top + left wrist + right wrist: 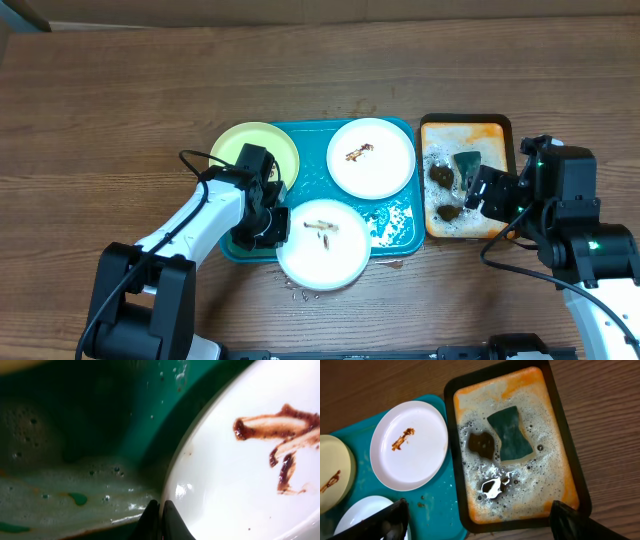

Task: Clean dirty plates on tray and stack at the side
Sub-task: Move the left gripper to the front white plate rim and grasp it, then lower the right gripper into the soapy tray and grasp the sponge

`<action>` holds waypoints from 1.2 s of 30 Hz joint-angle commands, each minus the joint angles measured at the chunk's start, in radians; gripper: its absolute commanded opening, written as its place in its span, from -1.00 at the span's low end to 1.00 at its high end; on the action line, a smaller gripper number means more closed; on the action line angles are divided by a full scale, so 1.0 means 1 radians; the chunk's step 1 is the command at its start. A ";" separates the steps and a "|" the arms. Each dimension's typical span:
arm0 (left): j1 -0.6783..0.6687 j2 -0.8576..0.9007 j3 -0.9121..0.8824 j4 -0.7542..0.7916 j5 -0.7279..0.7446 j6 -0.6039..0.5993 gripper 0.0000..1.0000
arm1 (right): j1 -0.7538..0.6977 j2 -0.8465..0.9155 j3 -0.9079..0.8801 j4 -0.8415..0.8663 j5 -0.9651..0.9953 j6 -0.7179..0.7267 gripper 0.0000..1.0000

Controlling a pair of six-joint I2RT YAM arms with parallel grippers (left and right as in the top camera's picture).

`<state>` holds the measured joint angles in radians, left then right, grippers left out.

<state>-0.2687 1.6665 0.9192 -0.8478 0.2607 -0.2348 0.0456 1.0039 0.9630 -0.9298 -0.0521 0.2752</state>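
Left gripper (pixel 161 516) pinched shut on the rim of the near white plate (pixel 325 262), at the teal tray's (pixel 398 232) front edge; right gripper (pixel 481 522) spread wide above the foamy orange tray (pixel 566 435).

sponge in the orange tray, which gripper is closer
Right. The right gripper hangs open over the orange tray beside the sponge; the left gripper is across the teal tray, shut on the front white plate.

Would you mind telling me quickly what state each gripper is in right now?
Left gripper: closed, pinching the rim of the nearest small round white plate, which has a brown smear.
Right gripper: open, holding nothing.
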 commanded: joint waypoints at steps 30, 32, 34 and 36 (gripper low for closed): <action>-0.007 0.009 0.028 0.048 0.002 -0.024 -0.91 | -0.002 0.637 0.314 0.035 0.109 -0.209 0.54; -0.007 0.009 0.028 0.049 0.002 -0.024 -0.90 | -0.002 0.686 0.314 0.037 0.147 -0.222 0.54; -0.007 0.009 0.028 0.049 0.002 -0.024 -0.90 | -0.002 0.722 0.313 0.037 0.149 -0.232 0.52; -0.007 0.009 0.028 0.049 0.002 -0.025 -0.90 | -0.002 0.760 0.313 0.037 0.148 -0.232 0.49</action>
<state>-0.2687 1.6669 0.9268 -0.7979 0.2619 -0.2382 0.0456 1.7245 1.2633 -0.8978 0.0570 0.0597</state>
